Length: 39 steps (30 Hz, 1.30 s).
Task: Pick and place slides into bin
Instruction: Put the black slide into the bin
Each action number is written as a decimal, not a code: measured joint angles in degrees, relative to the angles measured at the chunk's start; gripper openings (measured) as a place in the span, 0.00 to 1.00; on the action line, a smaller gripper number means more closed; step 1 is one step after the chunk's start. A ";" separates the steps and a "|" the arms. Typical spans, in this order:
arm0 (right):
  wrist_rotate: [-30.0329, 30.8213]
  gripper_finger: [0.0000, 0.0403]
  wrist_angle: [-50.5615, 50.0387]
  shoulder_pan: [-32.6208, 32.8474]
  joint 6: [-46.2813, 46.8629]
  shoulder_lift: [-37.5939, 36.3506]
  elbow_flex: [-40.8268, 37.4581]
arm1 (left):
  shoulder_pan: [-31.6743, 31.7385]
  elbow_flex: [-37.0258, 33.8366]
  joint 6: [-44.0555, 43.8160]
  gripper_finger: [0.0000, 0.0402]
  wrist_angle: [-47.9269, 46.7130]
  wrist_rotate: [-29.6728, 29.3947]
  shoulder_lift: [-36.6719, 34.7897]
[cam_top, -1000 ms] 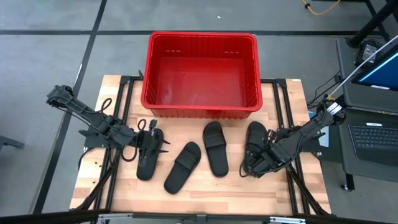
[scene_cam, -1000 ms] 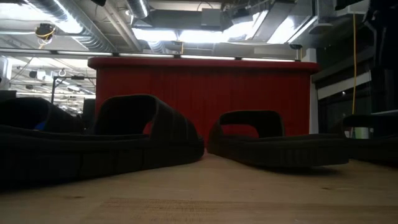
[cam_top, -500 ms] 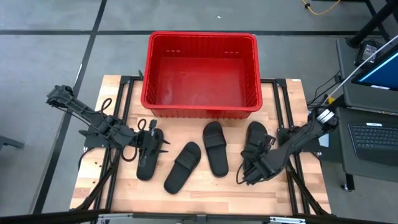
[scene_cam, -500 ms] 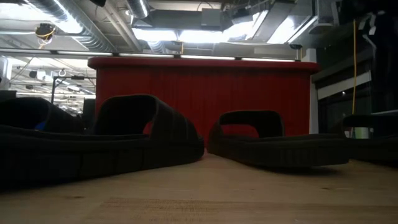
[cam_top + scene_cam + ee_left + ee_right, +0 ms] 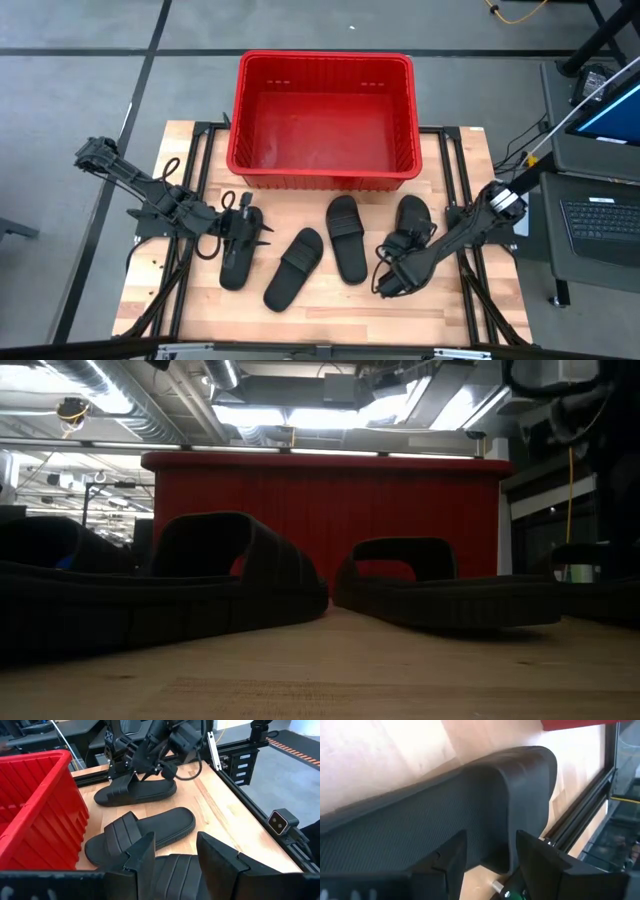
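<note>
Four black slides lie on the wooden table in front of the red bin (image 5: 322, 115): the leftmost (image 5: 236, 262), the second (image 5: 295, 268), the third (image 5: 346, 240) and the rightmost (image 5: 412, 218). My left gripper (image 5: 247, 226) is open, low over the leftmost slide's far end; its wrist view shows the open fingers (image 5: 175, 857) above a slide. My right gripper (image 5: 390, 280) is open at the rightmost slide's strap. In its wrist view, the two fingers stand on either side of a raised edge of that slide (image 5: 507, 820). The low view shows two slides (image 5: 170, 595) (image 5: 440, 588) before the bin (image 5: 320, 510). My right gripper has its open fingers (image 5: 540, 857) on either side of the rightmost slide's raised edge (image 5: 506, 845), near the slide's middle. I cannot tell whether they touch it. The slide lies flat on the table.
The bin stands at the table's far edge, and its inside shows only bare red floor. Bare wood lies along the near edge (image 5: 330, 310). Black frame rails run down both table sides (image 5: 475, 290). A laptop stands on a side stand at the right (image 5: 600, 215).
My right gripper has moved toward the table's near and left edges, with its fingers still by the rightmost slide's middle. The slides have stayed in place.
</note>
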 joint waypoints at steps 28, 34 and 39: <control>-2.07 0.22 -3.61 -6.61 -0.13 6.19 0.00 | 0.00 0.00 -0.02 0.35 0.00 -0.02 0.00; -2.83 0.04 -3.67 -6.61 0.00 6.19 0.00 | 0.00 0.00 -0.02 0.35 0.01 -0.02 0.00; -3.04 0.02 -3.65 -6.61 -0.02 6.19 0.02 | 0.00 0.00 -0.02 0.35 0.00 -0.02 0.00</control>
